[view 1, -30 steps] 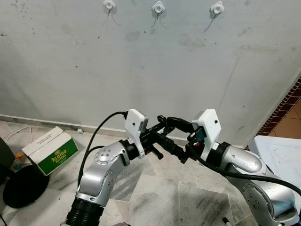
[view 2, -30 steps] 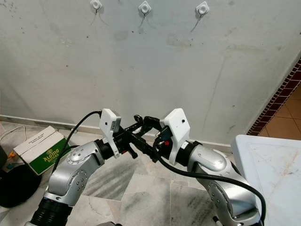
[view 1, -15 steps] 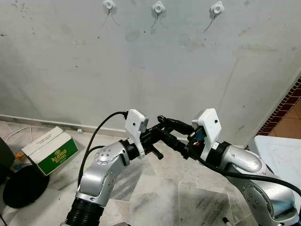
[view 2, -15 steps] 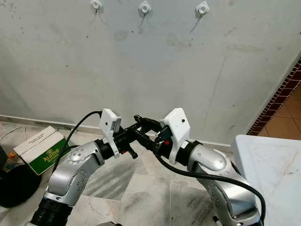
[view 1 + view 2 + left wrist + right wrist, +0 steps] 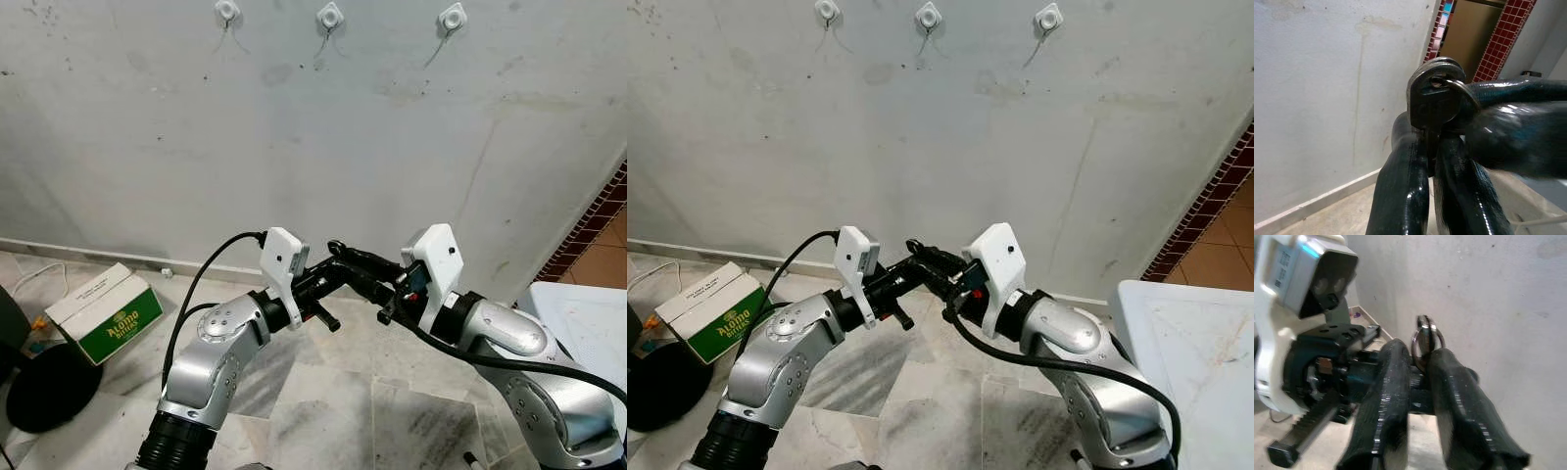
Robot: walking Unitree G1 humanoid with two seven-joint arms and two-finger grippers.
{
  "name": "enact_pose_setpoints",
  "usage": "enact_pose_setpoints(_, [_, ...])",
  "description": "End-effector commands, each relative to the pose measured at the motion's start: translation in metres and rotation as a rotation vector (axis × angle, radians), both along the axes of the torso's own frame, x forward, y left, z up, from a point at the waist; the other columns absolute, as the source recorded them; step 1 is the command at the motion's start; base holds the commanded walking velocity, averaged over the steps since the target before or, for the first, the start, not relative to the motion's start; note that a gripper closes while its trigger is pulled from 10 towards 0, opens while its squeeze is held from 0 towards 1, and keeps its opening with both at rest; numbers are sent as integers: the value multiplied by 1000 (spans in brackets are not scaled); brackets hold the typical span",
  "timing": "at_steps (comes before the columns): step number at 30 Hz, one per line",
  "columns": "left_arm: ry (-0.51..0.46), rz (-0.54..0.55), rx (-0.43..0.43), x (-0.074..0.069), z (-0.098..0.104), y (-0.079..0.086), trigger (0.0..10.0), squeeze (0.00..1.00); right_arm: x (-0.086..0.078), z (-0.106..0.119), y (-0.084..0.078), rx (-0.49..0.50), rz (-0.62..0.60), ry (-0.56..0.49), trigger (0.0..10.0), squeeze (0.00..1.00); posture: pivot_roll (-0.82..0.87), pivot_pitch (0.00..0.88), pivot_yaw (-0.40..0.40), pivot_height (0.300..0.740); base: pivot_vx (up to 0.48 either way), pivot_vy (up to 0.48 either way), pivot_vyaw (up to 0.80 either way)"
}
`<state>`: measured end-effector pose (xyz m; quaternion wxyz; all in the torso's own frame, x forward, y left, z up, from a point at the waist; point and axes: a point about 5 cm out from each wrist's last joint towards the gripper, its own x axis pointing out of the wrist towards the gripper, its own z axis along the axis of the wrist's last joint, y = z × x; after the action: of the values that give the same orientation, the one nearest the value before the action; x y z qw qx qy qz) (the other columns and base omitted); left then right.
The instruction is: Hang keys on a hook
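A metal key on a split ring [image 5: 1434,98] sits in mid-air where my two grippers meet, below three white hooks on the grey wall: left hook [image 5: 227,11], middle hook [image 5: 330,15], right hook [image 5: 452,17]. My left gripper [image 5: 1430,144] is shut on the key's blade, with the key head and ring sticking out past its fingertips. My right gripper [image 5: 1420,355] comes in from the opposite side, its two black fingers still a little apart, closing around the ring [image 5: 1425,335]. In the head views the joined fingertips [image 5: 338,257] stand at chest height, well below the hooks.
A green and white carton [image 5: 103,313] lies on the marble floor at the left, beside a black round object [image 5: 44,392]. A white tabletop [image 5: 1190,362] is at the right. Red tile trim [image 5: 593,225] runs down the right wall edge.
My right gripper's fingers, spread apart a second ago, have nearly come together at the key ring. The left arm has held still.
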<state>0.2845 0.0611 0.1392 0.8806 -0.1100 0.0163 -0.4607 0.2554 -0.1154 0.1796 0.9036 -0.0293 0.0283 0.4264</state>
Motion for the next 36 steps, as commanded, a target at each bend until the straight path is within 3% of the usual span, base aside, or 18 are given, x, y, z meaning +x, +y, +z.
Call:
enact_pose_setpoints(1, [-19,1,13,2,3,0,0,0,2,3,-2,-16,-8,-28,0,0,-41,36,60,740,0,0,0])
enact_pose_setpoints(15, [-19,-2,17,2,3,1,0,0,6,3,-5,-38,-37,-58,0,0,-40,40,63,740,0,0,0])
enact_pose_setpoints(24, [-20,-4,20,1,2,0,0,0,17,14,-11,-106,-131,-198,0,0,-40,40,63,740,0,0,0])
enact_pose_setpoints(32, [-22,-1,23,1,2,-1,0,0,18,12,-10,-107,-131,-206,0,0,-42,40,62,740,0,0,0])
enact_pose_setpoints(33, [-22,0,24,1,2,-1,392,0,18,12,-10,-107,-130,-207,0,0,-42,40,62,740,0,0,0])
enact_pose_setpoints(34, [-21,1,25,1,2,-1,2235,0,17,12,-9,-106,-129,-208,0,0,-42,40,62,740,0,0,0])
enact_pose_setpoints(35, [-20,2,26,1,2,-1,5608,318,17,12,-9,-105,-128,-209,0,0,-42,40,62,740,0,0,0])
enact_pose_setpoints(36, [-17,2,26,1,1,-1,9647,890,17,12,-9,-104,-127,-210,0,0,-42,40,62,740,0,0,0])
